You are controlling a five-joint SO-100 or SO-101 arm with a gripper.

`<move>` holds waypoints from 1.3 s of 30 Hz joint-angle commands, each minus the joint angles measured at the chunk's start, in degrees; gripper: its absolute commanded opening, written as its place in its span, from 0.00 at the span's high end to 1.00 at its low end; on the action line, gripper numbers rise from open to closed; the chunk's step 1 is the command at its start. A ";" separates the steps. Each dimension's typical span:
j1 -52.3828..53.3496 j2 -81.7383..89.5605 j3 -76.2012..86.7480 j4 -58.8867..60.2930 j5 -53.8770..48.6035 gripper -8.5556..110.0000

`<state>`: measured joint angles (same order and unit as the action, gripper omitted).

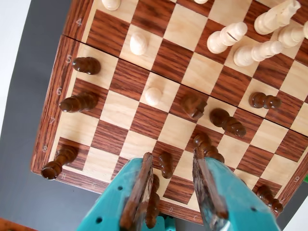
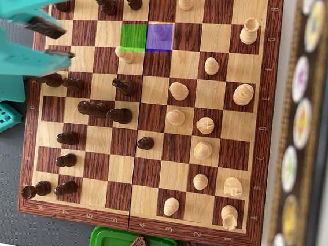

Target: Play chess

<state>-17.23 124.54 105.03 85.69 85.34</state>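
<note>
Our gripper (image 1: pixel 173 192) is spread wide with nothing in it, up over the dark end of the chessboard (image 2: pixel 264 109). The light pawn (image 2: pixel 159 33) waits on the purple square, maybe our next pick.

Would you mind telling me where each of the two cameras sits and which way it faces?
Wrist view: rides on the arm, looking steeply down past the teal gripper, jaws apart, onto the chessboard's dark-piece side.
Overhead view: fixed above, looking straight down at the whole chessboard; the blurred gripper enters at upper left.
Shared: the chessboard, the gripper and the white pawn advanced among the dark pieces.
</note>
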 commanded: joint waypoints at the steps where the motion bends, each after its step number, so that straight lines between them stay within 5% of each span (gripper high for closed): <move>1: -0.26 -11.69 -9.67 0.62 1.32 0.81; 12: -0.97 -33.05 -28.48 5.19 15.91 0.81; 39: -6.42 -51.06 -37.35 5.01 16.35 0.74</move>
<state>-22.15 73.30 70.40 90.70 101.34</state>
